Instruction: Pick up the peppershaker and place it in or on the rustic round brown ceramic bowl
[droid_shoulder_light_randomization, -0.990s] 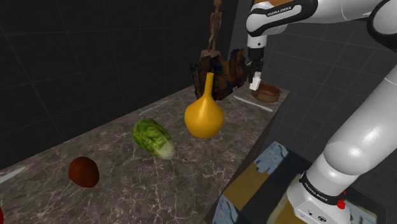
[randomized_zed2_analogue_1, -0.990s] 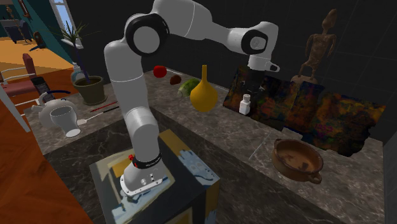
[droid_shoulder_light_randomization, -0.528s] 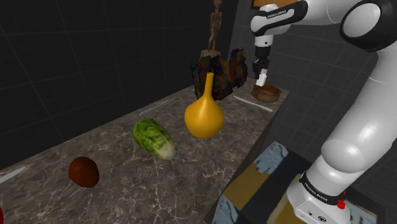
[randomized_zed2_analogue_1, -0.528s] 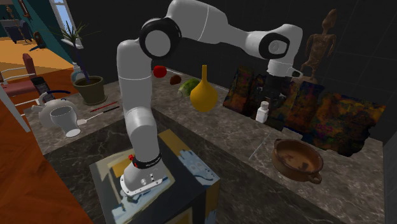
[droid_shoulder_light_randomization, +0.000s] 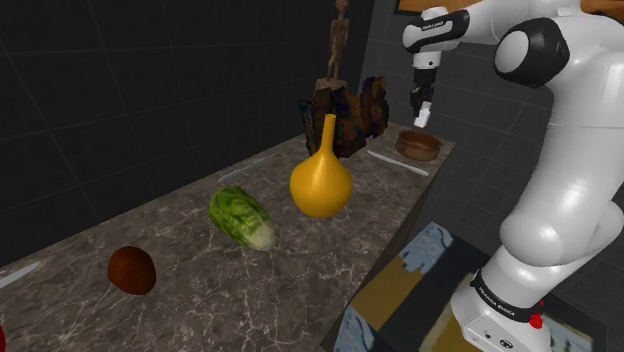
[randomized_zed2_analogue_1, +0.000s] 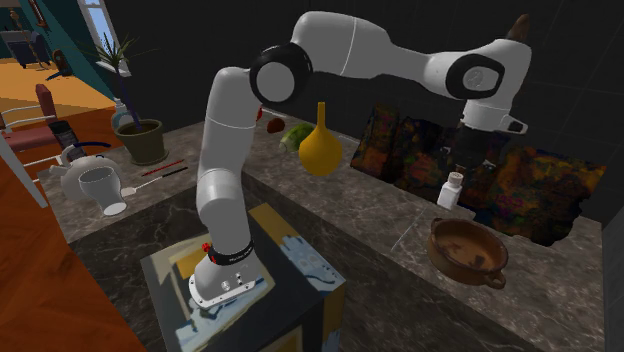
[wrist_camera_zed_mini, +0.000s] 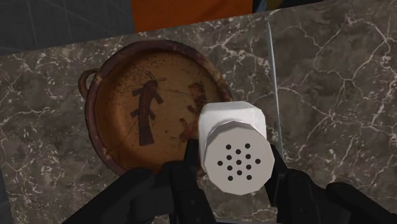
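Shaker (wrist_camera_zed_mini: 235, 149): white, clasped upright between fingers (wrist_camera_zed_mini: 186, 188), held above counter (wrist_camera_zed_mini: 331, 76) near bowl (wrist_camera_zed_mini: 121, 137) rim, ready for lowering in.

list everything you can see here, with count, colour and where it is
shaker: 1, white, in the air near the bowl
bowl: 1, brown, on the counter
vase: 1, yellow, mid counter
lettuce: 1, green, beside the vase
round lump: 1, brown, on the counter past the lettuce
cloth: 1, multicoloured, against the wall
figure: 1, brown, behind the cloth
plant: 1, green, potted, second exterior view's left
jug: 1, white, near the plant
counter: 1, dark marble
stand: 1, box under the arm
arm: 1, white
end effector: 1, black, shut on the shaker
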